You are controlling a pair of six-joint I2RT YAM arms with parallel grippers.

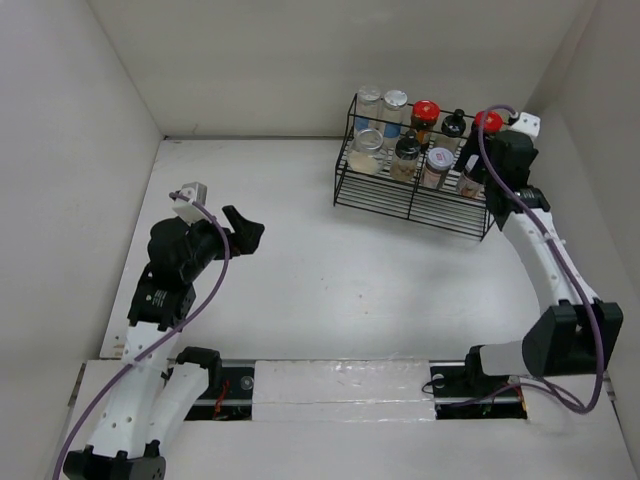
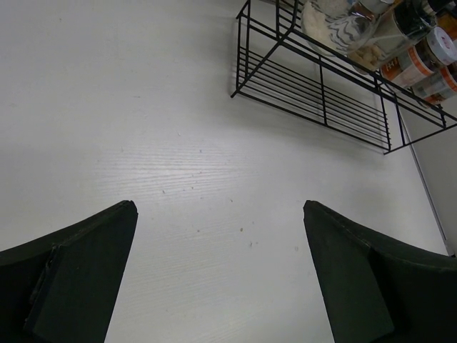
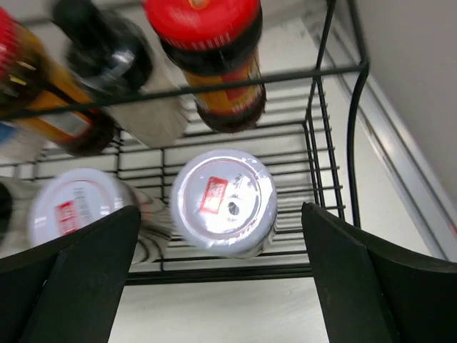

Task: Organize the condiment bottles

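Observation:
The condiment bottles stand in a black wire rack [image 1: 400, 208] at the back right: silver-lidded clear jars [image 1: 369, 98], a red-lidded dark bottle [image 1: 425, 110], black-capped ones [image 1: 454, 123]. My right gripper [image 1: 478, 172] hovers over the rack's right end. In the right wrist view it [image 3: 221, 207] is open, its fingers on either side of a silver-lidded jar [image 3: 223, 201] in the front row, with a gap on each side. Behind that jar stands a red-lidded bottle [image 3: 207, 43]. My left gripper [image 1: 245, 225] is open over bare table at the left, holding nothing [image 2: 220, 205].
White walls close in the table on the left, back and right, and the rack [image 2: 314, 93] sits close to the right wall. A second silver-lidded jar [image 3: 71, 204] stands just left of the one between my right fingers. The arm bases sit at the near edge.

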